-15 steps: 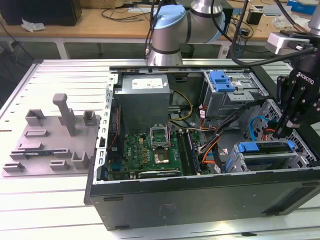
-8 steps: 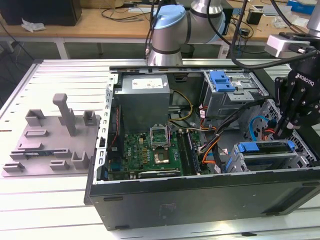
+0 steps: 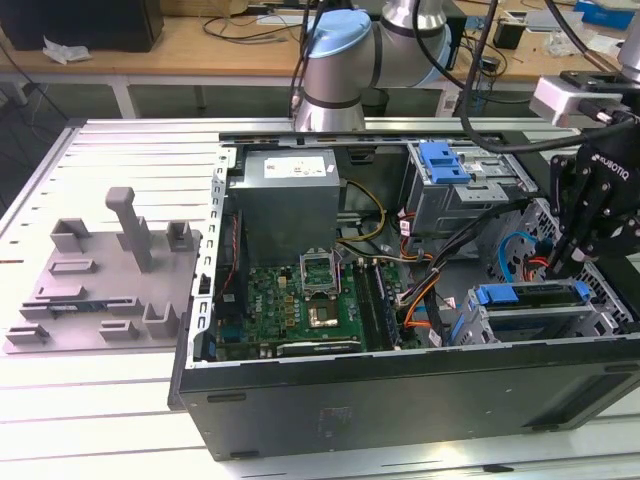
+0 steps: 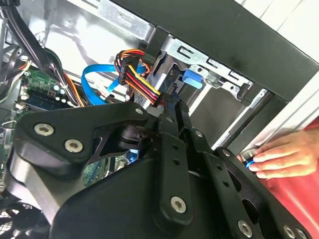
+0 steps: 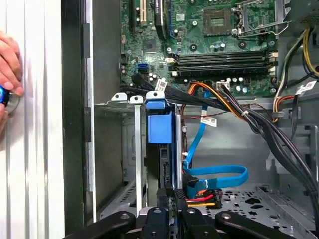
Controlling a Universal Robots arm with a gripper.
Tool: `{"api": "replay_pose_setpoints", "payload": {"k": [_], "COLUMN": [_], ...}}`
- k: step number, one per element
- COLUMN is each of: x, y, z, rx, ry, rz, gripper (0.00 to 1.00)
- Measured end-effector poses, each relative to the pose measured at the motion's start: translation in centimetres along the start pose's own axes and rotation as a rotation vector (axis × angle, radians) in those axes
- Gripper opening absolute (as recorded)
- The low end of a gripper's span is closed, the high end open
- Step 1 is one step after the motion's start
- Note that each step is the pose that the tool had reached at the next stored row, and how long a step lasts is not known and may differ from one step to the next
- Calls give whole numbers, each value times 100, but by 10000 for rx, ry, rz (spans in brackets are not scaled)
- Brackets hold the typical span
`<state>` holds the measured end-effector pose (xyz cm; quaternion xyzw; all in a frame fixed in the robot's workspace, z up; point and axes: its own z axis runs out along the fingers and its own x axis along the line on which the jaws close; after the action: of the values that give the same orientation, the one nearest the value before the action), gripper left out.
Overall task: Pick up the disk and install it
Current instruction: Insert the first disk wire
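The disk [image 3: 530, 294], framed by its blue carrier, lies in the drive cage [image 3: 480, 325] at the front corner of the open computer case, on the exterior view's right. In the first wrist view the disk [image 5: 159, 124] stands edge-on in the cage slot. My gripper [image 3: 572, 262] hangs over the disk's end on the exterior view's right, fingers drawn together. In the first wrist view the gripper [image 5: 170, 199] is shut, its tips against the disk's end. The second wrist view has the gripper [image 4: 173, 107] right beside the coloured power cables [image 4: 142, 82].
A grey power-supply box [image 3: 285, 195] and the motherboard [image 3: 300, 300] take up the case's left half. A blue data cable [image 5: 214, 174] loops beside the cage. Another bay with a blue latch [image 3: 445, 160] sits behind. A grey fixture plate [image 3: 110, 270] lies outside the case. A person's hand [image 5: 7, 69] rests outside the case wall.
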<state>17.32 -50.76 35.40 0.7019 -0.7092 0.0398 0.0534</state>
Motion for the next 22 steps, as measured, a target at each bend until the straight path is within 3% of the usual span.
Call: {"api": "replay_pose_setpoints", "payload": {"k": [3,5,7,8,10,15,22], "x": [61,84,94,100,108,129,134], "y": [10,10,10,10,10,10,10], "z": [8,11,13,13,15,18,18], "rx": [26,25,27,27,26,25,25], "ry": [-246,-307,-454,-572,-682,-785,-790], "rz": [-5,-5,-7,-9,-12,-13,-14], "gripper": [16,16,16,16,16,16,16]}}
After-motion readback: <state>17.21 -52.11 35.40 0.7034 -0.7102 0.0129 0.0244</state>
